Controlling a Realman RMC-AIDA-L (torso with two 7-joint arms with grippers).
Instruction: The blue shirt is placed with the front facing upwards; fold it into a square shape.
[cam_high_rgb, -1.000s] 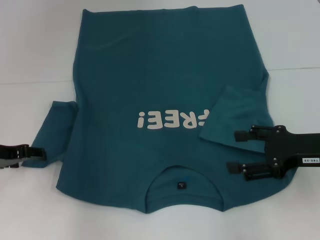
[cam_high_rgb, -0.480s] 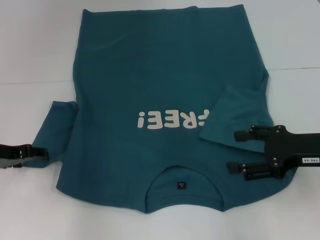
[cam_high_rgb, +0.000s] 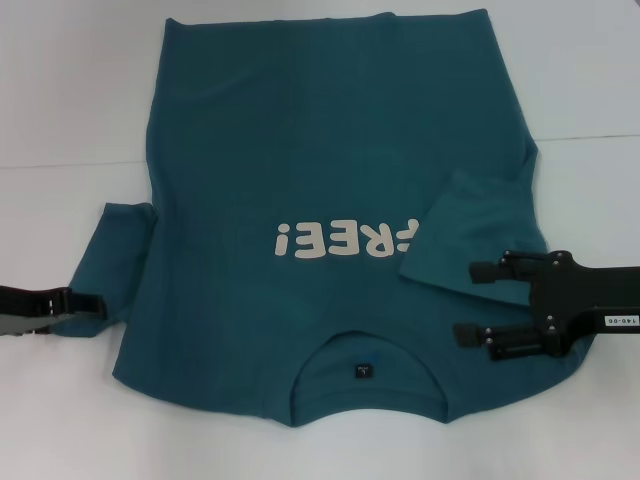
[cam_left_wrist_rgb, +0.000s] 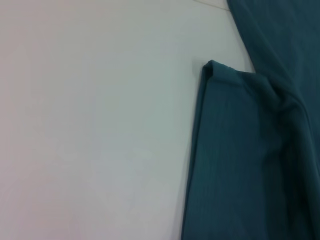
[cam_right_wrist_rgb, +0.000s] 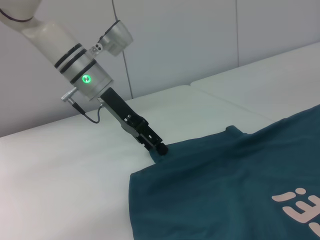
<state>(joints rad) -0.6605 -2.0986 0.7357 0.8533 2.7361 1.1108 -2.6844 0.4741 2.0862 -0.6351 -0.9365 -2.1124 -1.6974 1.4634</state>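
The dark teal-blue short-sleeved cotton T-shirt (cam_high_rgb: 330, 190) with white "FREE!" lettering is lying face up on the white worktop (cam_high_rgb: 60, 90), collar toward the robot. Its right-side sleeve is already lying folded inward over the chest, while the left-side sleeve (cam_high_rgb: 115, 255) is sticking out flat onto the worktop.

The left gripper (cam_high_rgb: 85, 303) is sitting low at that sleeve's outer edge; in the right wrist view its tip (cam_right_wrist_rgb: 161, 148) is touching the cloth, but I cannot tell whether the fingers are spread or pinched.

The right gripper (cam_high_rgb: 468, 301) is hovering over the shoulder beside the folded sleeve, its fingers spread apart and holding nothing.

To my eye the sleeve fold is the step in hand. Doing it well means catching both cloth layers at the cuff, lifting only slightly, and laying it straight across.
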